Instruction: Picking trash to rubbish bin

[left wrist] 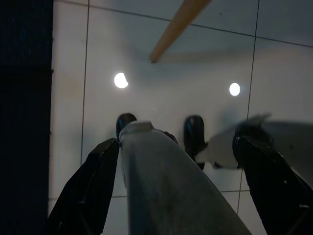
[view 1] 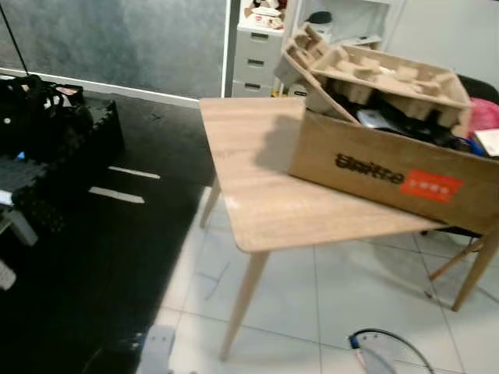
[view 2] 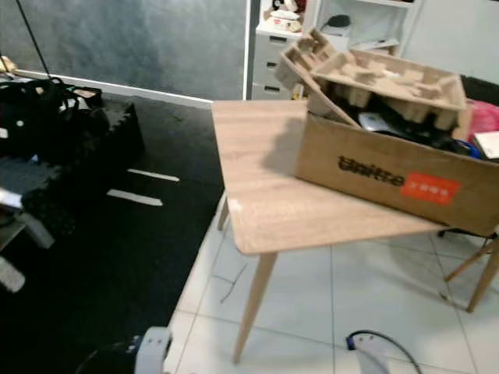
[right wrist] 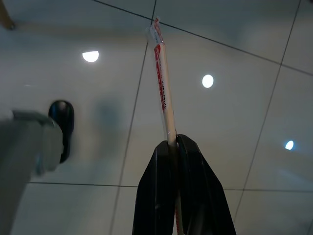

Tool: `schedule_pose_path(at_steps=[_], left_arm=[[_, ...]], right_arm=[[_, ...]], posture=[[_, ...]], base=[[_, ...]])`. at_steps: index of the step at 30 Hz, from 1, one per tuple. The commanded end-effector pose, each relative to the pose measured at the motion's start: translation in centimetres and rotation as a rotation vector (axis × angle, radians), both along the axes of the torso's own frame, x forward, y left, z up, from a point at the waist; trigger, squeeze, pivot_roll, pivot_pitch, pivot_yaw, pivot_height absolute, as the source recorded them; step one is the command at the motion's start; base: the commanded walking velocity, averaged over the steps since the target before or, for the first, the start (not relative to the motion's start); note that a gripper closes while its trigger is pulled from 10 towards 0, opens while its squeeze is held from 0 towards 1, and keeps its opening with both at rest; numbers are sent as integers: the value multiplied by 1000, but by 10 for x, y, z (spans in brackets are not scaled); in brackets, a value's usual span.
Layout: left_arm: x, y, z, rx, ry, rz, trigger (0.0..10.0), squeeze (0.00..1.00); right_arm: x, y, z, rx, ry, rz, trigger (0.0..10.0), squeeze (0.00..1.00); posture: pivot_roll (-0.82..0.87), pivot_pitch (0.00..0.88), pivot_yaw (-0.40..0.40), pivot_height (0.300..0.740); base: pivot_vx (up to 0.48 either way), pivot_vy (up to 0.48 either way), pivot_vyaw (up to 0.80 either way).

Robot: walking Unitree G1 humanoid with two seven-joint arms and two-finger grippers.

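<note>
Eye views: wooden table [view 1: 265, 187] at centre, cardboard box [view 1: 390, 167] on its right part, black mat [view 1: 93, 257] at left.
Left wrist view: left gripper [left wrist: 181, 191] fingers spread apart, empty, above white tiles [left wrist: 205, 63].
Right wrist view: right gripper [right wrist: 178, 147] pinched together on wrapped straw [right wrist: 164, 93] pointing to upper centre.

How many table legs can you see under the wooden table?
3. One table leg under the near corner, one behind it toward the dark mat, one at the right beneath the cardboard box. Any fourth is hidden.

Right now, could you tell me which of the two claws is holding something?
The right claw: its fingers are shut on a wrapped stick, while the left claw stands open and empty.
</note>
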State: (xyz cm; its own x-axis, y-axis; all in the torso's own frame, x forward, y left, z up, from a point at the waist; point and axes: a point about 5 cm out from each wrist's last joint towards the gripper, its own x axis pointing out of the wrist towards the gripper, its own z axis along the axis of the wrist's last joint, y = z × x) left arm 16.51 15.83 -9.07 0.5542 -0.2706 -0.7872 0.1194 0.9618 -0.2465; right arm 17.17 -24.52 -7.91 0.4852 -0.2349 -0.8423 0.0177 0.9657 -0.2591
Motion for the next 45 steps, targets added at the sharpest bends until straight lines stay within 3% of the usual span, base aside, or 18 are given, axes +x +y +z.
schedule_pose_path(at_steps=[1,13,24,45], left_arm=[[-3,-2,-1,0,13,-12,10000,0],[-9,-3,-4,2,38,-1,10000,0],[-9,-2,-4,-3,43,-4,10000,0],[-7,-2,-4,-7,41,-5,10000,0]], right_arm=[[-7,-11,0,-18,16,-36,10000,0],[-14,-13,-2,-21,36,-34,10000,0],[-15,-14,-2,-22,32,-46,10000,0],[3,-20,8,-37,-39,-73,10000,0]], posture=[[61,52,-74,740],[60,68,-78,740],[58,68,-72,740],[58,62,-70,740]], base=[[244,0,0],[0,0,0],[0,-450,0],[0,-460,0]])
